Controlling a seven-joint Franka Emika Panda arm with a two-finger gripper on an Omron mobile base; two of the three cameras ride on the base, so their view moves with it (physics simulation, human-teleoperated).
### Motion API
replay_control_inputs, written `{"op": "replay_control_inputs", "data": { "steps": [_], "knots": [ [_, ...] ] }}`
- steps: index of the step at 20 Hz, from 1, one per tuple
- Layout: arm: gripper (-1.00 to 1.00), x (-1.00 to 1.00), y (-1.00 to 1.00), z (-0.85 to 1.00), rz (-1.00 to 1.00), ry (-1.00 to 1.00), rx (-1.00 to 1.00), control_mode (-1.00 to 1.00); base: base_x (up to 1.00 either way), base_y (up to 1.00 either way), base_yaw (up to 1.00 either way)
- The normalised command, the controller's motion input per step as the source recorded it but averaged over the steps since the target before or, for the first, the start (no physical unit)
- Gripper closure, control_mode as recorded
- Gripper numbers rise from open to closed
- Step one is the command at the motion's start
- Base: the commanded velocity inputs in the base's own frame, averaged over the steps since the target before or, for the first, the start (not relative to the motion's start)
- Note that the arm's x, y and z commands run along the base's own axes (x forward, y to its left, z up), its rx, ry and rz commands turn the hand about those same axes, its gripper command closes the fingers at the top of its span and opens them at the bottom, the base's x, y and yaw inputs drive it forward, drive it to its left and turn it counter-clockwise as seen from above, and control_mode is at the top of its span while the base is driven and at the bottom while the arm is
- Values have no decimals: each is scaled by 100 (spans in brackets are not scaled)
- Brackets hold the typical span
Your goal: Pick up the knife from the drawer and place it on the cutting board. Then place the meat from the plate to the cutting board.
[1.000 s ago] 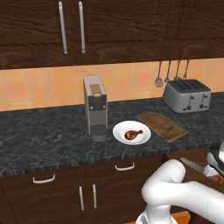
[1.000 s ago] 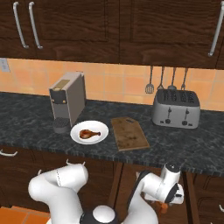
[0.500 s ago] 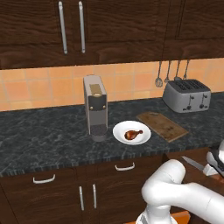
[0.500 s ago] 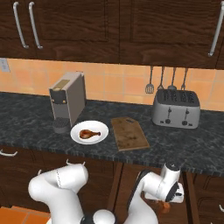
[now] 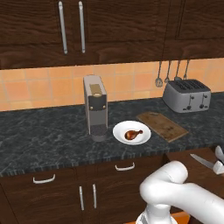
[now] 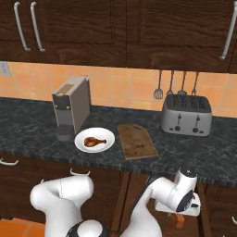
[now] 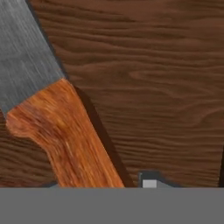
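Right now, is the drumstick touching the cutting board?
Apart. In the right base view the drumstick lies on the white plate, and a strip of dark counter separates the plate from the cutting board.

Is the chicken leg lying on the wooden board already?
No, the chicken leg lies on the white plate, and the wooden board beside it is bare.

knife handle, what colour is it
Orange-brown wood grain, on the knife handle; the hand view shows it best.
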Motion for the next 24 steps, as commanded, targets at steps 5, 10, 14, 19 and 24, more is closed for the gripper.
{"op": "replay_control_inputs", "data": {
  "steps": [5, 10, 14, 19, 24],
  "knots": [
    [100, -89, -13, 44, 0, -2, 0, -100, 0, 0, 0],
    [100, -51, 0, 76, 0, -25, 0, -100, 0, 0, 0],
    [100, -15, 1, 85, 0, -25, 0, -100, 0, 0, 0],
    [100, 25, 25, 82, 0, -4, 0, -100, 0, 0, 0],
    [100, 78, 40, 62, 0, 0, 0, -100, 0, 0, 0]
  ]
}}
